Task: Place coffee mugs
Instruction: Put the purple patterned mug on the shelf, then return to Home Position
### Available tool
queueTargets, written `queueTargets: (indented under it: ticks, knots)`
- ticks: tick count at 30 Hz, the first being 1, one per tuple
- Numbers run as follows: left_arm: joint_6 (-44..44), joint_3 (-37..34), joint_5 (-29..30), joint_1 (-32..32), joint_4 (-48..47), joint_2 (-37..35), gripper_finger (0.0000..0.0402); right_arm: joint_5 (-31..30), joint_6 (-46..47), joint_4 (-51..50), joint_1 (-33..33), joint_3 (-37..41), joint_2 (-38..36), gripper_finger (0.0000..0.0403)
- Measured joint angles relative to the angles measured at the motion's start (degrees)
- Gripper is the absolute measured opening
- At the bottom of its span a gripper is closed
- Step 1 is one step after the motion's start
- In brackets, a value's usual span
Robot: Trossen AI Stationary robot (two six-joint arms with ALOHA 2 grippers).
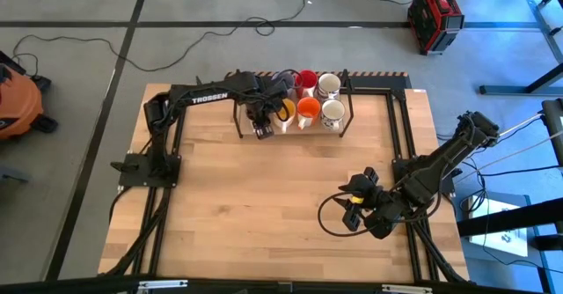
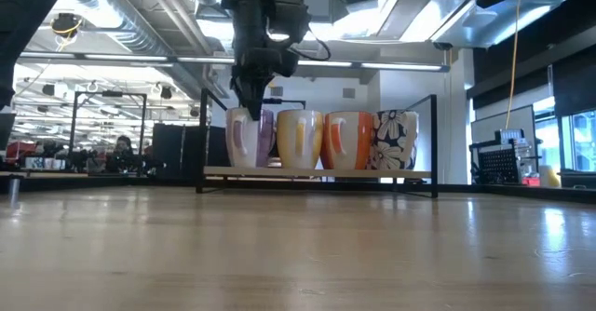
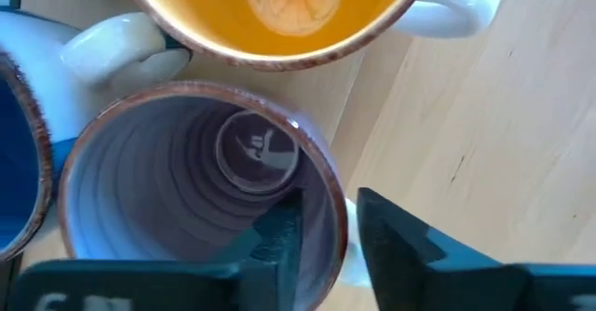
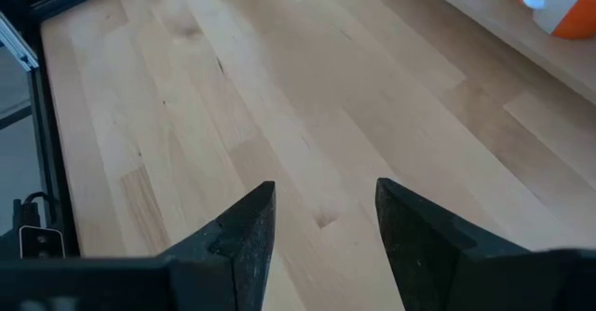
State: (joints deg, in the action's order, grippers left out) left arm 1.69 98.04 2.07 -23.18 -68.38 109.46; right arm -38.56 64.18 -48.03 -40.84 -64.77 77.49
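The left tool (image 3: 326,236) reaches down at the 12 o'clock side of the worktop (image 1: 264,206), its fingers straddling the rim of a lilac mug (image 3: 200,209), one inside and one outside, opening around the wall. That mug stands on the rack (image 2: 317,172) at the end of the front row, beside the yellow-orange mug (image 2: 300,139), orange mug (image 2: 347,140) and a flowered white mug (image 2: 396,140). The right tool (image 4: 321,227) rests toward 4 o'clock, its fingers apart over bare wood.
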Motion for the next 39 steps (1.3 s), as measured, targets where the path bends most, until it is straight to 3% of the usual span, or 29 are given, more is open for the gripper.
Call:
queueTargets:
  ticks: [5, 13, 17, 22, 26, 32, 39]
  knots:
    - [-0.3, 1.7, 0.4, 0.4, -1.9, -3.0, 0.0123, 0.2, -0.2, -0.1, 0.0, 0.0, 0.0, 0.0175]
    - [1.9, 4.2, -1.0, 2.7, -2.3, -12.3, 0.0125, -0.9, -2.3, 0.6, 0.5, 0.0, -0.6, 0.0174]
    - [6.4, -0.5, -6.7, 5.0, 4.0, -21.6, 0.0125, -3.4, -12.1, 0.1, 1.2, -0.1, -3.9, 0.015]
    - [7.7, -12.0, -12.2, 6.5, 15.9, -33.3, 0.0125, -3.5, -20.6, 4.8, 4.1, 5.2, -11.3, 0.0075]
    - [4.7, -21.5, -12.2, 6.6, 22.5, -42.1, 0.0125, 0.7, -25.7, 15.8, 7.1, 15.2, -19.9, 0.0011]
    - [3.5, -30.6, -12.1, 6.7, 24.7, -51.2, 0.0125, 12.0, -30.7, 36.3, 14.3, 30.1, -32.0, 0.0023]
    - [2.9, -37.7, -13.7, 6.7, 25.7, -59.2, 0.0125, 21.7, -37.0, 52.7, 20.5, 41.9, -41.8, 0.0004]
